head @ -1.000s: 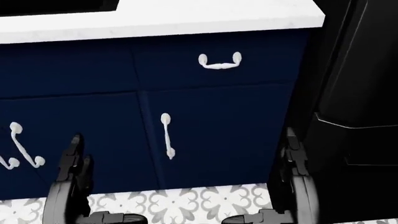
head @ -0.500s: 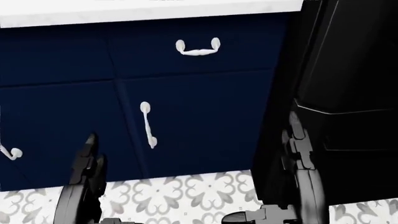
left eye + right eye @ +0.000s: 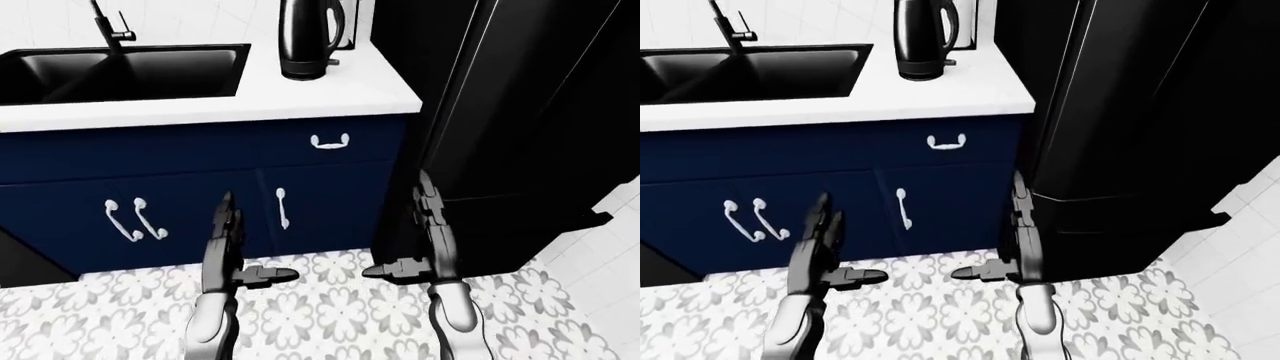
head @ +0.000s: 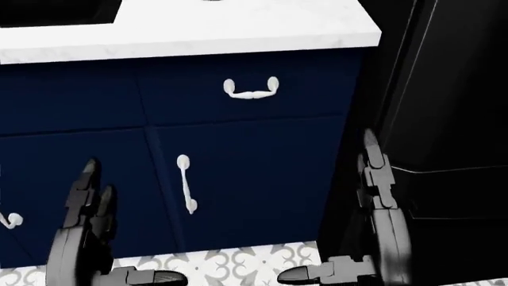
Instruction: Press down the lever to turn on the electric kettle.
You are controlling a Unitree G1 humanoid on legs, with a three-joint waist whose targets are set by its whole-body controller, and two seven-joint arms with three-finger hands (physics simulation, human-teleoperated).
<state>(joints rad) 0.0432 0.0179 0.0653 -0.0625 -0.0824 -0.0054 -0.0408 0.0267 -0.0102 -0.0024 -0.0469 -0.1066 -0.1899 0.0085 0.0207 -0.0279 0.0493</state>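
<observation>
Facing the kettle (image 3: pixel 305 36) on the counter (image 3: pixel 330 86), we hold each robot hand (image 3: pixel 228 251) (image 3: pixel 430 240) released, low; lever unpressed.

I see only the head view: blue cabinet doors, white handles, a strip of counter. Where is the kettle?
Observer: The kettle stands on the white counter, at the top of the left-eye view, right of the sink.
Operator: Is any hand near it?
Observer: No. The left hand and right hand are both low, level with the cabinet doors, fingers open.
Operator: What is right of the kettle?
Observer: A tall black fridge, beside the counter's end.
</observation>
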